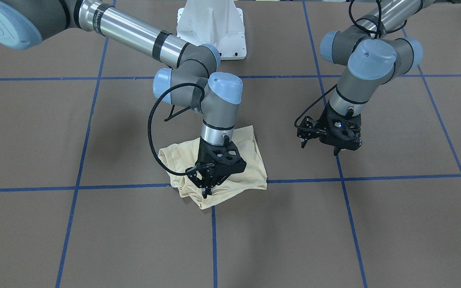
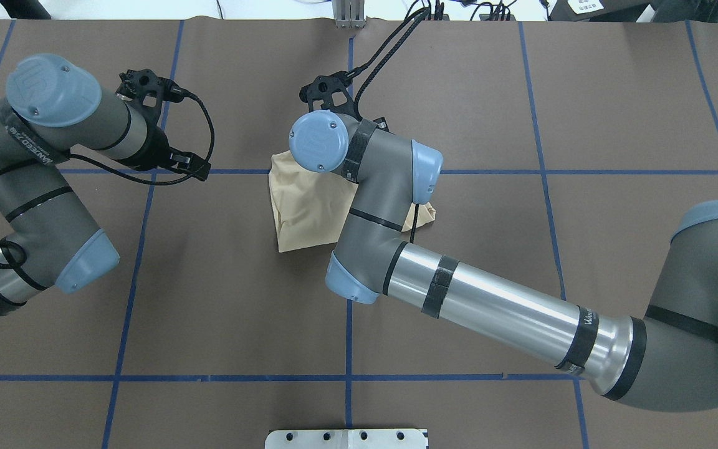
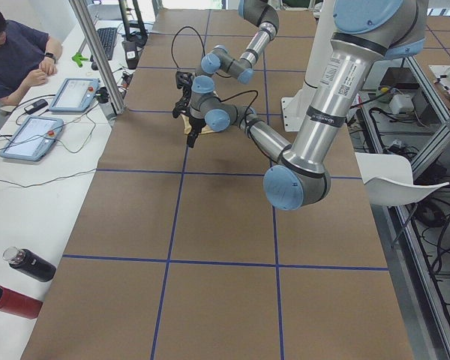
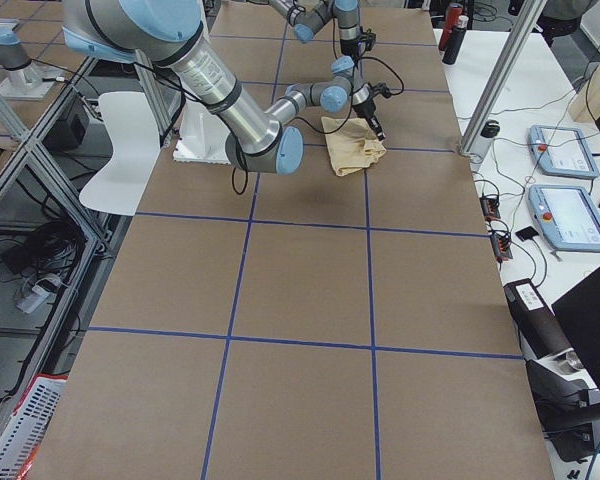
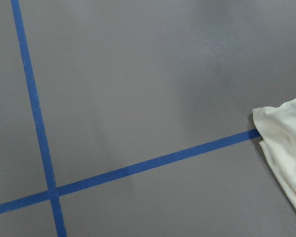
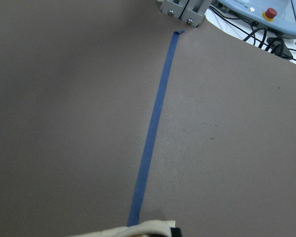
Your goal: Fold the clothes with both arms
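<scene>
**Shirt** point(image 1: 250, 170). Pale yellow, folded down to a compact, roughly square bundle with no print showing. Mid-table point(image 1: 394, 224), over a crossing of blue tape point(image 1: 114, 186). Edge on the operators' side bulged and rumpled. No clear long axis.

**Right gripper** point(image 1: 206, 193). Directly above the shirt, pointing down into the rumpled edge. Jaws drawn close together with the tips sunk in the cloth, apparently pinching a fold. From its wrist camera: one fingertip point(image 6: 173, 231) against cloth at the bottom of the frame, bare table beyond.

**Left gripper** point(image 1: 340, 149). Over bare table, apart from the shirt on the robot's left side. Nothing held. Gap between the jaws wide, fully open.

**Governing relation.** Shirt off toward the robot's right of the left gripper. Only one corner point(image 5: 283, 148) in the left wrist view, at the right edge beside a tape line. Right arm by far the nearer, already on the cloth. Judged: next fold dependent on the right-hand pinch, with a sideways reach along the tape line needed before any two-handed hold.
</scene>
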